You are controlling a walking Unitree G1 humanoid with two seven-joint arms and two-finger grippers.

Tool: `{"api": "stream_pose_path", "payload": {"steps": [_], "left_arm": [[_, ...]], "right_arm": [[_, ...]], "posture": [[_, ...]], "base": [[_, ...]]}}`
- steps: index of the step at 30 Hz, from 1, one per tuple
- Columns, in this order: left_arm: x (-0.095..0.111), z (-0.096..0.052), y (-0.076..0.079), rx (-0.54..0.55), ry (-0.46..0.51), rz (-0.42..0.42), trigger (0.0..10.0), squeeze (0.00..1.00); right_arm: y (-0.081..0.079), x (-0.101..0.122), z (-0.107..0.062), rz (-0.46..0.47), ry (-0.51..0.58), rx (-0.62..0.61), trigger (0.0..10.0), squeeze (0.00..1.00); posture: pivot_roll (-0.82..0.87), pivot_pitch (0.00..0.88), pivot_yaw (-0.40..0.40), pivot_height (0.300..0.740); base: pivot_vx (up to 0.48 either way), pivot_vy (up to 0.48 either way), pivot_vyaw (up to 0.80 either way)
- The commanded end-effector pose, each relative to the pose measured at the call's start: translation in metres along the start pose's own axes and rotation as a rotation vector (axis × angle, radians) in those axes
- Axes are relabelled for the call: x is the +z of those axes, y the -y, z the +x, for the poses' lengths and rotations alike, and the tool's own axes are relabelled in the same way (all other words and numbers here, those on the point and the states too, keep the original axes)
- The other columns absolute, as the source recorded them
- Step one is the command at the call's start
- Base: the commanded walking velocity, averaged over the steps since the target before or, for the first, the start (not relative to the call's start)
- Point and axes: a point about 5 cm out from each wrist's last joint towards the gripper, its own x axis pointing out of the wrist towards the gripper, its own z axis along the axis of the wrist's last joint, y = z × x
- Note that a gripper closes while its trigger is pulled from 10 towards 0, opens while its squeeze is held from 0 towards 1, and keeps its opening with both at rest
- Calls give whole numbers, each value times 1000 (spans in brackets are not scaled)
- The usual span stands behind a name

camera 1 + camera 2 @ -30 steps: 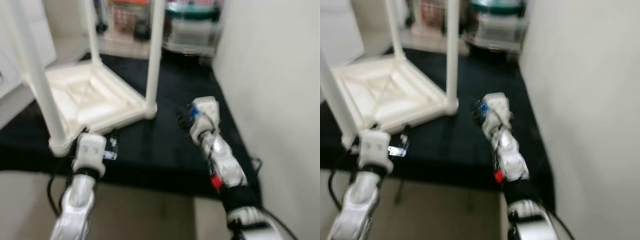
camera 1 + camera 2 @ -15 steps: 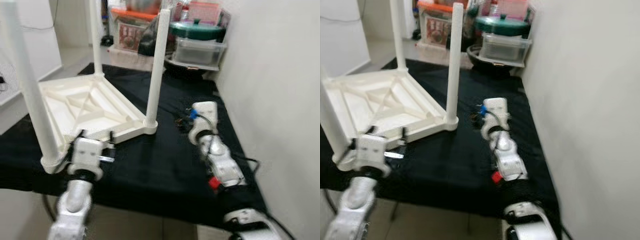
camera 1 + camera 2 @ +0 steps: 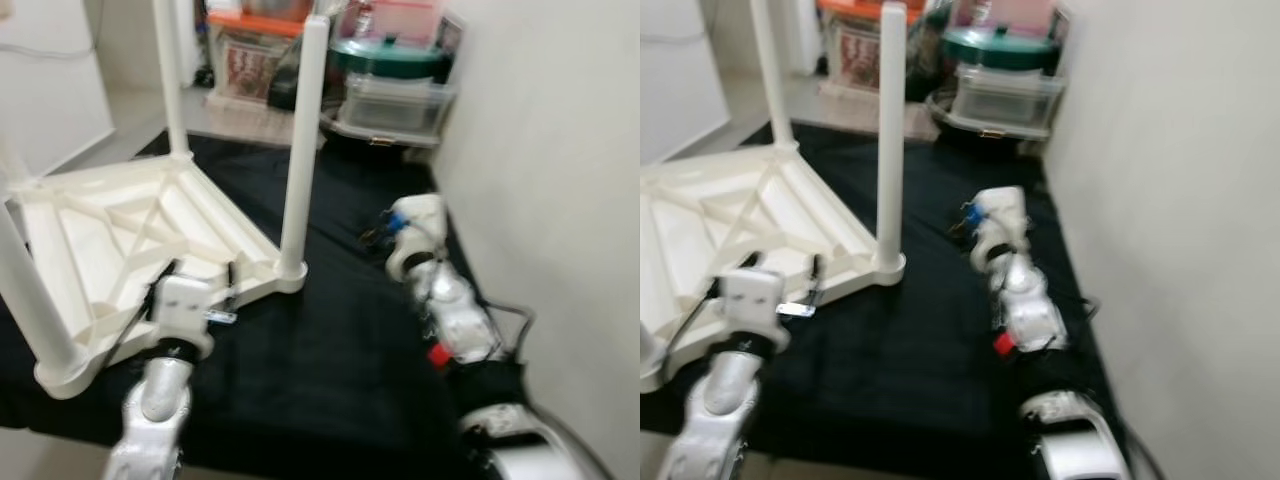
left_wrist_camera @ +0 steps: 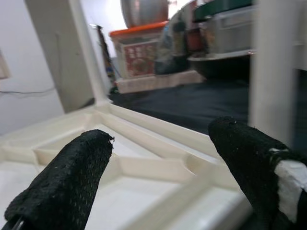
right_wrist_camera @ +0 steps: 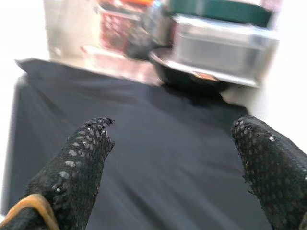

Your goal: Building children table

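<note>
Bright, even indoor light; slight motion blur

You have a black cloth [image 3: 330,340] spread underfoot, running up to a white wall [image 3: 540,150] on your right. At the far end, clutter sits past the cloth's edge: a clear bin [image 3: 395,100] with a green lid [image 3: 385,57] stacked on top of it, and left of that an orange-lidded tub [image 3: 250,55]. Another white wall [image 3: 50,70] stands far left.

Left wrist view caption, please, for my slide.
Open left gripper poised at the rim of the upturned white children's table on black cloth.
</note>
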Motion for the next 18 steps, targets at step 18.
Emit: {"api": "stream_pose_path", "payload": {"steps": [18], "left_arm": [[-9,-1,-1,5,-41,42,10000,0]], "right_arm": [[10,13,0,-38,46,463,10000,0]], "posture": [[116,0,-137,740]], "base": [[0,0,0]]}}
